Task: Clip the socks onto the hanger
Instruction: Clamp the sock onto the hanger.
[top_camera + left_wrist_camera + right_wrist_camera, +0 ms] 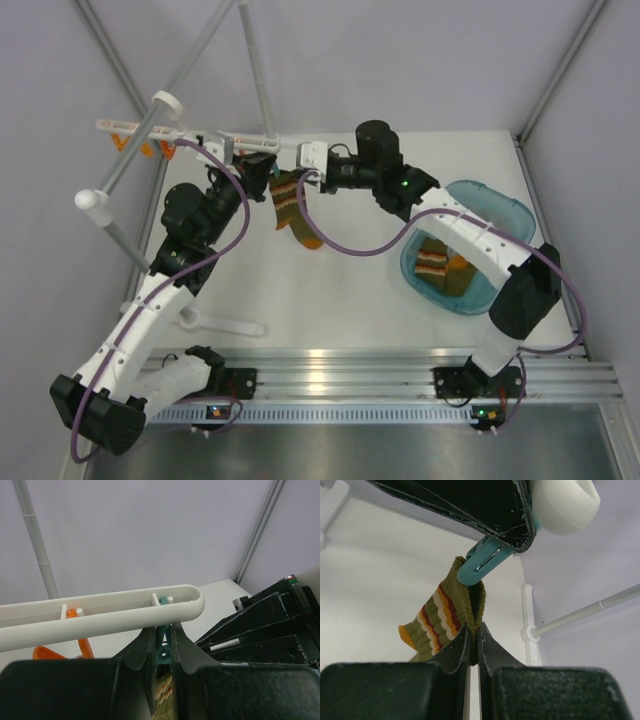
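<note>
A striped olive sock [292,208] hangs under the white hanger bar [200,135] at its right end. In the left wrist view my left gripper [164,635] is shut on a teal clip [163,630] just below the bar [100,615]; the sock [164,690] shows between the jaws below. In the right wrist view my right gripper [474,635] is shut on the sock's [445,615] top edge, right under the teal clip [482,562], which sits on the sock's edge. Another sock [438,265] lies in the teal basin [500,210].
Orange clips [150,148] hang along the bar's left part; one shows in the left wrist view [80,642]. Thick grey-white poles [130,165] with round caps cross at the left. A thin white stand [255,70] rises at the back. A white piece [225,323] lies on the table.
</note>
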Motion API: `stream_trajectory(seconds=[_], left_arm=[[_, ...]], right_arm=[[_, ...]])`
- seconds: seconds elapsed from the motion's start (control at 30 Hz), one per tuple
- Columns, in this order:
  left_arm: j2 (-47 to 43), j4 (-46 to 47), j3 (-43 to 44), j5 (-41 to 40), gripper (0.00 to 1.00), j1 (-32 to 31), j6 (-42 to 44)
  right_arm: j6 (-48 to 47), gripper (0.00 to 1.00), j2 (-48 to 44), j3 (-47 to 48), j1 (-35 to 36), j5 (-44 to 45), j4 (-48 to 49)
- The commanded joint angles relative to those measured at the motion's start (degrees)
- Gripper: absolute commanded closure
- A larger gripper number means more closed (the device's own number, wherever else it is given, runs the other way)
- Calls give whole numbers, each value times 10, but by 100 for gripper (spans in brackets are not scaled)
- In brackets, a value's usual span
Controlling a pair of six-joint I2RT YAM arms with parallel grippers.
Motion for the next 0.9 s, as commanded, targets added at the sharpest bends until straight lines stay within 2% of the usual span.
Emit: stream_trajectory(seconds=[0.0, 0.2, 0.87], left_arm=[[1, 8, 1, 16, 100, -2, 9], [3, 8, 1, 19, 100, -2, 7], [2, -2, 5, 15, 100, -2, 3]], right_arm=[[-31, 100, -32, 0, 17, -11, 28], [-79, 100, -44, -28, 26, -3, 28], [-71, 100, -39, -20, 21, 14, 36]])
